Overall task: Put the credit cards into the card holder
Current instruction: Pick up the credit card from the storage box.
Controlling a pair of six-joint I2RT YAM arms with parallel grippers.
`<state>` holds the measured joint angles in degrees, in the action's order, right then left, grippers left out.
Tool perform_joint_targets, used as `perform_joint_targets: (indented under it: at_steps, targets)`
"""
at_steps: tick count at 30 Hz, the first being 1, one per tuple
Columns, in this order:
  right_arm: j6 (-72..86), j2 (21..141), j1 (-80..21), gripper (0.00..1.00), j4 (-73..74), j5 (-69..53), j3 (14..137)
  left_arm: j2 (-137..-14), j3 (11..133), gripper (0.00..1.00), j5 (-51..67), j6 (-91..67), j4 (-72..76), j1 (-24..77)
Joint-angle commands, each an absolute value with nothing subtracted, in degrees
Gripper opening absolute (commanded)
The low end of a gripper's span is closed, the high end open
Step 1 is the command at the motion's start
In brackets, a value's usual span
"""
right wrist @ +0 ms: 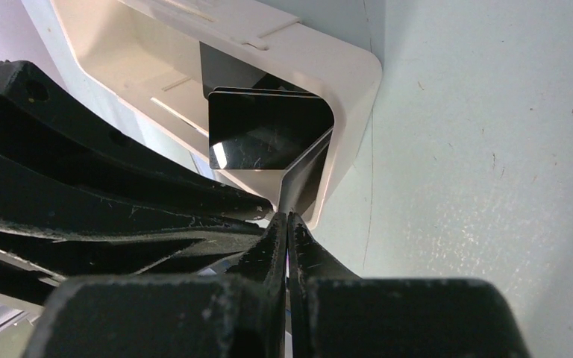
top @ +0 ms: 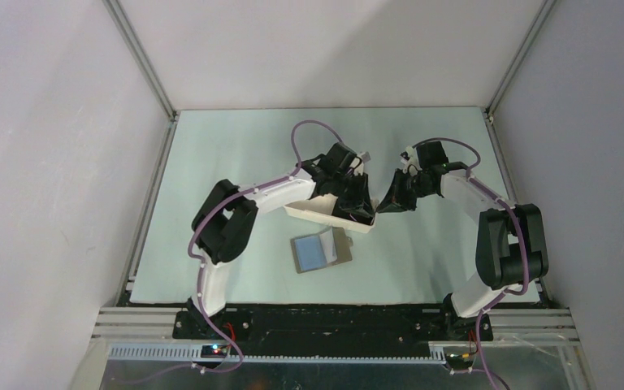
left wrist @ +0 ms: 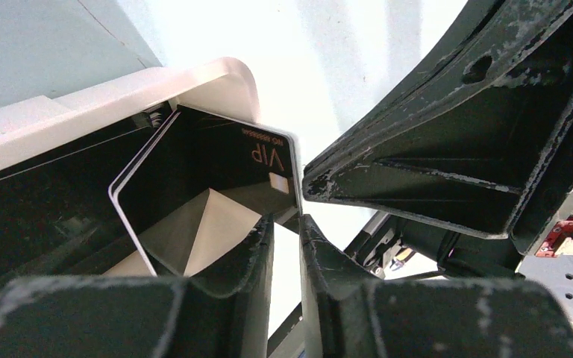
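Note:
Several black credit cards [right wrist: 265, 138] stand in the right end of a white tray [top: 313, 213]. One black card marked VIP [left wrist: 216, 164] is tilted up out of that end. My right gripper [right wrist: 287, 216] is shut on the edge of this card [right wrist: 307, 165]. It also shows in the top view [top: 385, 205]. My left gripper [left wrist: 287, 224] is at the same card's corner with its jaws a narrow gap apart, and light shows between them. It hangs over the tray's right end in the top view [top: 361, 210]. The card holder [top: 318, 250] lies open in front of the tray, blue pockets up.
The right gripper's finger [left wrist: 418, 156] is very close to the left fingertips. The tray [left wrist: 119, 97] lies at a slant across the middle of the table. Grey walls enclose the table on three sides.

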<state>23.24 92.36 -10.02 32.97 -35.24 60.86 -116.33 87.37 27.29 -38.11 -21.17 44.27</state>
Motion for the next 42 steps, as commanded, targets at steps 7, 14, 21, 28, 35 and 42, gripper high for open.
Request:
perform_joint_targets:
  at_steps: [7,14,21,28,35,42]
  targets:
    - [21.4,91.3,-10.0,0.0,34.3,-34.8,62.1,-114.1,85.2,0.23,23.6,-36.7,-23.4,43.0]
    - [21.0,91.4,-10.0,0.0,34.5,-35.1,62.1,-113.9,84.9,0.22,23.3,-36.8,-23.4,42.3]
    - [21.3,91.3,-10.0,0.0,34.0,-36.0,62.1,-113.9,84.9,0.23,24.0,-36.4,-23.4,42.2]
    - [23.0,89.9,-9.5,0.15,31.6,-39.4,62.0,-115.4,85.8,0.2,30.4,-37.9,-20.3,42.1]
    - [24.0,89.0,-8.3,0.31,29.8,-40.5,60.4,-117.0,86.1,0.08,32.9,-38.5,-19.0,42.2]
    - [24.1,90.2,-8.2,0.32,29.0,-40.7,60.3,-117.9,85.6,0.08,34.7,-38.8,-17.8,42.2]
